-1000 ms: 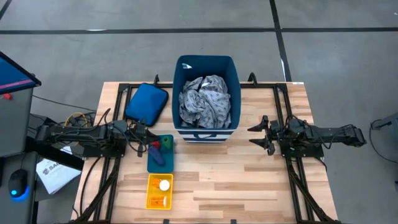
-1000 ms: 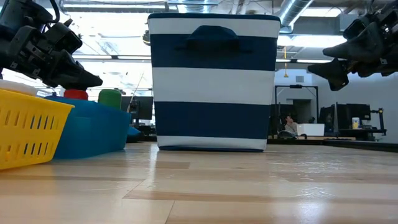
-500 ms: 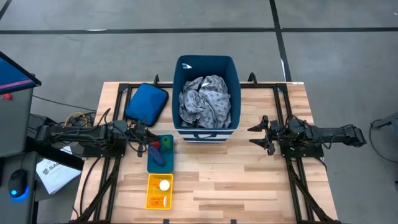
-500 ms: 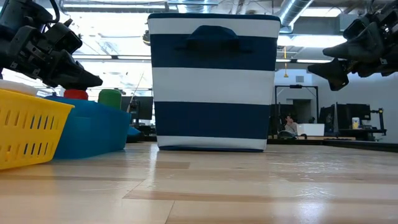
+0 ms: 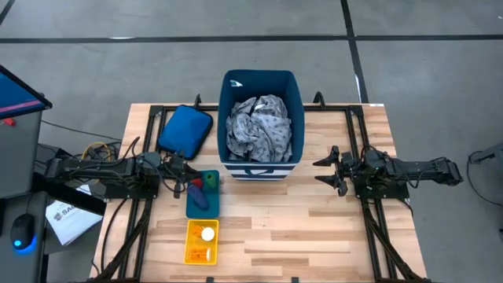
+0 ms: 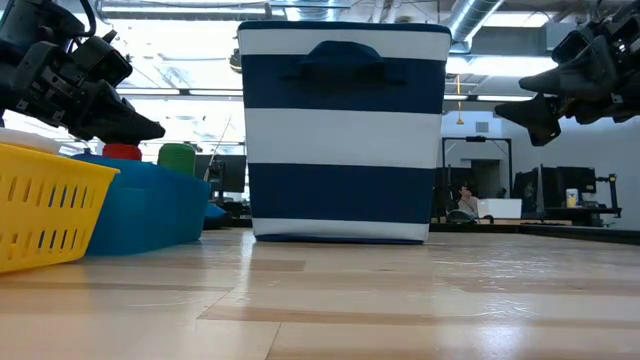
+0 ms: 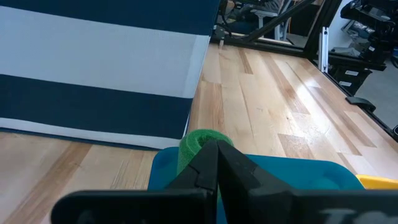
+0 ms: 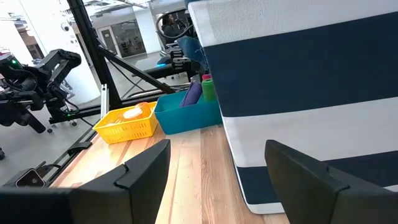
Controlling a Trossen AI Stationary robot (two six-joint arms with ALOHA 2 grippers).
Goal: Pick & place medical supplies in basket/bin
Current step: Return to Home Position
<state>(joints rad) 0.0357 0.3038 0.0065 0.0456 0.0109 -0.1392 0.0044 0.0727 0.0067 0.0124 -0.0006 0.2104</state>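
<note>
The navy-blue, white-striped bin (image 5: 260,86) stands at the table's far middle, with the grey dotted gown (image 5: 259,127) crumpled inside it. A teal tray (image 5: 193,207) holds the red cylinder (image 5: 196,184), green cylinder (image 5: 212,181) and dark-blue cylinder (image 5: 201,198). A yellow basket (image 5: 189,244) holds a white-capped bottle (image 5: 207,233) and orange pill bottles (image 5: 200,253). My left gripper (image 5: 187,181) is shut and hovers over the tray's left end, above the red cylinder (image 6: 122,152), its tips (image 7: 216,147) in front of the green cylinder (image 7: 198,140). My right gripper (image 5: 324,172) is open, raised right of the bin.
A flat blue padded pouch (image 5: 185,130) lies left of the bin, at the table's far left. Bare wood (image 5: 314,228) stretches across the near middle and right. Black frame rails (image 5: 369,228) run along both sides.
</note>
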